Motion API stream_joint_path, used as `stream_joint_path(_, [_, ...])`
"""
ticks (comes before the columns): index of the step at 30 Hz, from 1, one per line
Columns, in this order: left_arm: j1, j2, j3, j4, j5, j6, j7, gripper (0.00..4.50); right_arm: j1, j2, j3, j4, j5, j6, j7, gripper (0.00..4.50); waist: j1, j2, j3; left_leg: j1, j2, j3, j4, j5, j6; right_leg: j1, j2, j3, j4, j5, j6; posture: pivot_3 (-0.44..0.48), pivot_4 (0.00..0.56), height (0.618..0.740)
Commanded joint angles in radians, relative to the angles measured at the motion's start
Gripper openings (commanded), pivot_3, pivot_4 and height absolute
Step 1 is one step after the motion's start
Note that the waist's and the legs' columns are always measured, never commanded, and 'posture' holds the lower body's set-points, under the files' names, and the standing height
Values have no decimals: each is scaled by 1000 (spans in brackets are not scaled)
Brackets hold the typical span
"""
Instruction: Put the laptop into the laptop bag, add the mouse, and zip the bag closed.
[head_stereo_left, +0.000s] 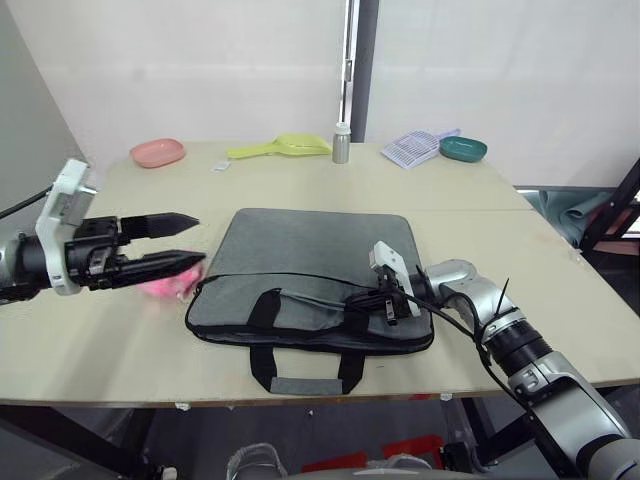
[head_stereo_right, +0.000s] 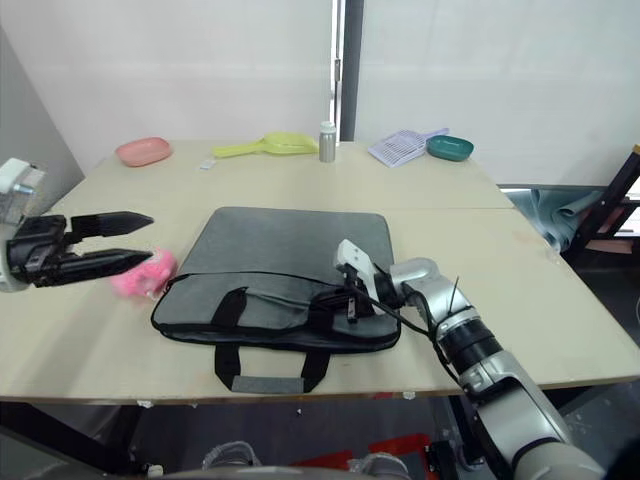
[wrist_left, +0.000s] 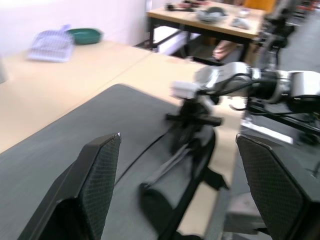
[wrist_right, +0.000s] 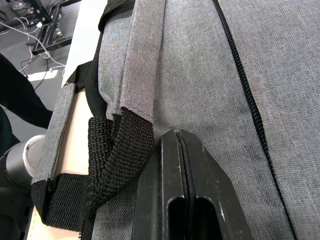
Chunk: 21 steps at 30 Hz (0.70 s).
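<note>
Two hands work around the laptop bag (head_stereo_left: 310, 270), which lies flat on the surface (head_stereo_left: 300, 180). At the bag's front edge near its right corner, the right hand (head_stereo_left: 372, 305) is pressed closed on the fabric beside a black handle (wrist_right: 112, 145); whether it pinches anything is hidden. Off the bag's left end, the left hand (head_stereo_left: 185, 243) hovers with fingers spread wide, empty, above a pink plush toy (head_stereo_left: 165, 285) it partly covers.
</note>
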Motion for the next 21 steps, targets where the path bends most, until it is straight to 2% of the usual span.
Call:
stream_joint_path(1, [0, 7, -46, 148, 137, -55, 52, 3895, 66, -46, 92, 45, -90, 78, 12, 34, 3, -1, -1, -1, 0, 0, -1, 0, 0, 0, 0, 0, 0, 0, 0, 0, 150, 740])
stream_joint_path(4, [-29, -20, -91, 261, 210, -78, 102, 3895, 70, -52, 97, 18, -91, 91, 10, 34, 4, -1, -1, -1, 0, -1, -2, 0, 0, 0, 1, 0, -1, 7, -12, 0, 150, 740])
stream_joint_path(10, [-208, -134, -80, 495, 178, 55, 241, 3895, 79, -60, 98, -25, -89, 115, 6, 34, 1, -2, -3, -2, 1, 0, -12, 0, -1, 0, 2, -2, -9, 8, -13, 0, 150, 740])
stream_joint_path(21, [-319, -196, -169, 801, 301, 51, 280, 3895, 103, -74, 98, -68, -85, 136, -14, 34, -1, -3, -3, -2, 1, 2, -19, 0, -1, 0, 1, -3, -17, 8, -13, 0, 150, 740])
